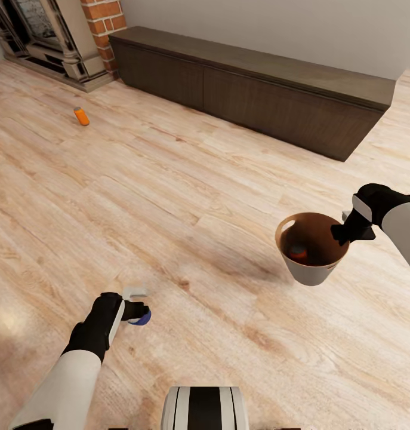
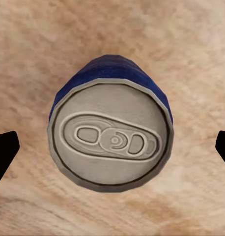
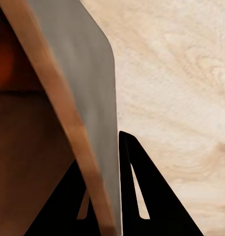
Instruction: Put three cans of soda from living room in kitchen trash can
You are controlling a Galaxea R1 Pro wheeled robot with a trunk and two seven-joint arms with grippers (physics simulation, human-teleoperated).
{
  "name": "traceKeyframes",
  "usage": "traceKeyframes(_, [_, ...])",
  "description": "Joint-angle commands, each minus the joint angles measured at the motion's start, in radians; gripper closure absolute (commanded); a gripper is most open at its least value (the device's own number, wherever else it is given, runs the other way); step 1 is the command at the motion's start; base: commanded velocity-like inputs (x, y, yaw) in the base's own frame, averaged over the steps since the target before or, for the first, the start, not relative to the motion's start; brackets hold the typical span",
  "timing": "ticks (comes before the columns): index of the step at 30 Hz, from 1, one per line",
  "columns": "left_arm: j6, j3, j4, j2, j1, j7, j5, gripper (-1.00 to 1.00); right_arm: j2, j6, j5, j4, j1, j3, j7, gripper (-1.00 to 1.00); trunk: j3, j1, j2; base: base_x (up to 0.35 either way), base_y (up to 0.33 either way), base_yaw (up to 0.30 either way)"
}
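Observation:
A dark blue can of soda (image 2: 110, 130) with a pale grey top stands on the wood floor, seen end-on between the fingertips (image 2: 5, 151) of my left gripper (image 2: 112, 147). The jaws are open, wide of the can's sides and not touching it. From the head camera this can (image 1: 142, 319) sits low left at my left gripper (image 1: 140, 306). My right gripper (image 1: 343, 232) is shut on the rim of the tash can (image 1: 312, 270), held above the floor, with an orange can (image 1: 298, 252) inside. The right wrist camera has the fingers (image 3: 134, 187) clamping its wall (image 3: 88, 98). Another orange can (image 1: 81, 116) stands far left on the floor.
A long dark low cabinet (image 1: 252, 89) runs along the far wall. A brick fireplace (image 1: 55, 36) stands at the back left. Light wood floor (image 1: 187, 197) stretches between me and them. My own base (image 1: 205, 409) shows at the bottom.

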Motion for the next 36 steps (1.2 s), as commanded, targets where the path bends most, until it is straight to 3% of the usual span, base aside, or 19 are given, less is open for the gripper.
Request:
traceKeyframes(1, [0.000,0.000,0.000,0.000,0.000,0.000,0.000,-1.00,0.000,0.000,-0.002,0.000,-0.001,0.002,0.004,1.00,-0.001,0.000,0.000,0.000,0.000,0.000])
traceKeyframes(12, [-0.001,0.000,-0.001,0.000,0.000,0.000,0.001,-1.00,0.000,0.000,-0.002,0.000,0.000,0.004,0.004,1.00,-0.018,0.000,0.000,0.000,0.000,0.000])
traceKeyframes(18, [-0.001,0.000,-0.001,-0.001,0.000,0.000,0.001,-1.00,0.000,0.000,-0.002,0.000,0.000,0.004,0.004,1.00,-0.043,0.002,-0.001,0.000,0.000,0.000])
traceKeyframes(36, [-0.002,0.000,-0.002,-0.003,0.000,0.000,0.001,-1.00,0.000,0.000,-0.002,0.000,0.001,0.005,0.004,1.00,-0.048,0.002,-0.001,0.000,0.000,0.000])
